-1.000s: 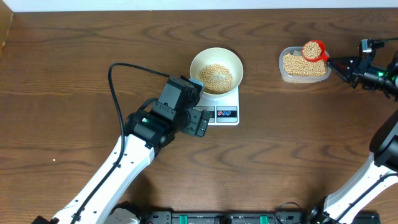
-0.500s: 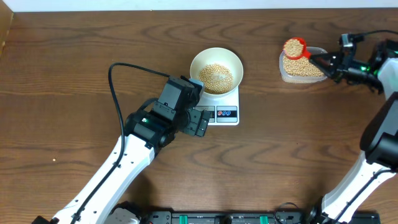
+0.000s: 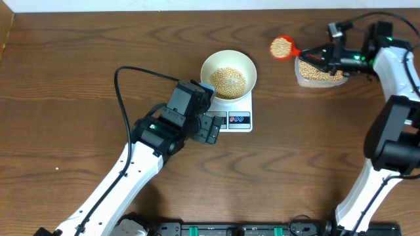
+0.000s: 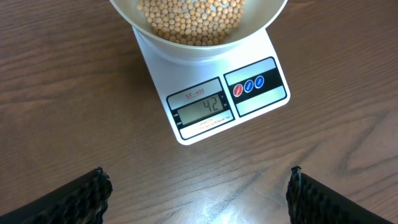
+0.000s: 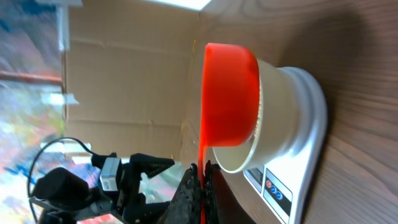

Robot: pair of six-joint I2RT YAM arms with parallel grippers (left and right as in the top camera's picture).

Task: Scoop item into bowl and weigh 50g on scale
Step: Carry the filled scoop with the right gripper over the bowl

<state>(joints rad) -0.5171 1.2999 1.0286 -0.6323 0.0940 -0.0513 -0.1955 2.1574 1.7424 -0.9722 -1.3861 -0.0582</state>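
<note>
Overhead, right jaws clamped on red scoop beside clear container, left jaws apart near scale

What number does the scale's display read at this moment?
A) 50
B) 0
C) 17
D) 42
D: in the left wrist view, the scale under the bowl of beans shows 42 on its grey display.
</note>
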